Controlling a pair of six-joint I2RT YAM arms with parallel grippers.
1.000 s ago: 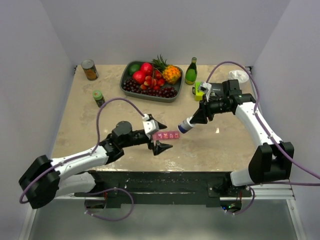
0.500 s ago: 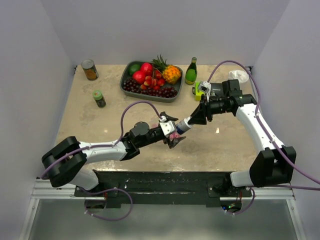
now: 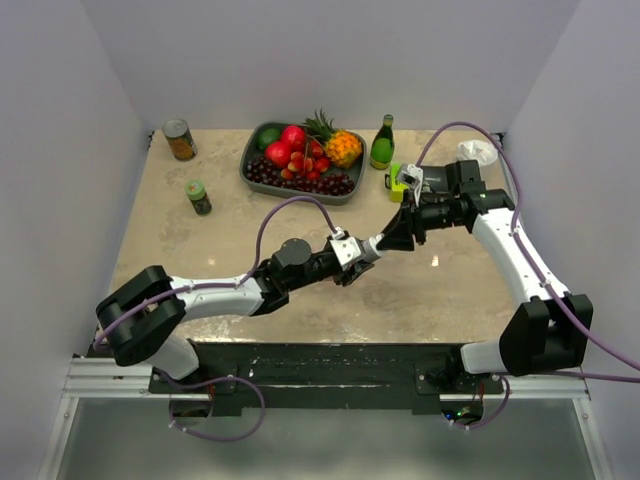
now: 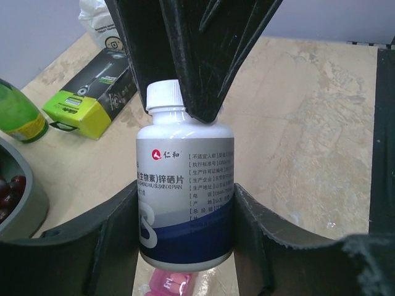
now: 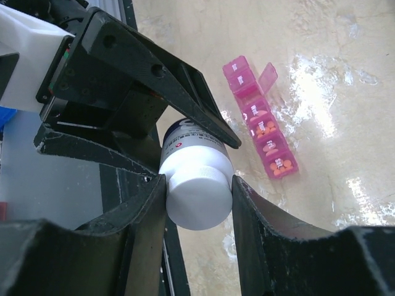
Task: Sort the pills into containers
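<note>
Organiser (image 5: 261,117): pink strip flat on the table (image 5: 352,111), one lid raised, orange pills (image 5: 279,166) in some cells. Its long axis slants off just beneath the bottle (image 4: 185,185). Right gripper (image 5: 197,186) clamps the cap (image 5: 199,200); left gripper (image 4: 185,192) pinches the body. Both arms about equally near.

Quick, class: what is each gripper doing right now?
Left gripper: closed on the body of the white plastic pill bottle.
Right gripper: closed on that bottle's white screw cap.
</note>
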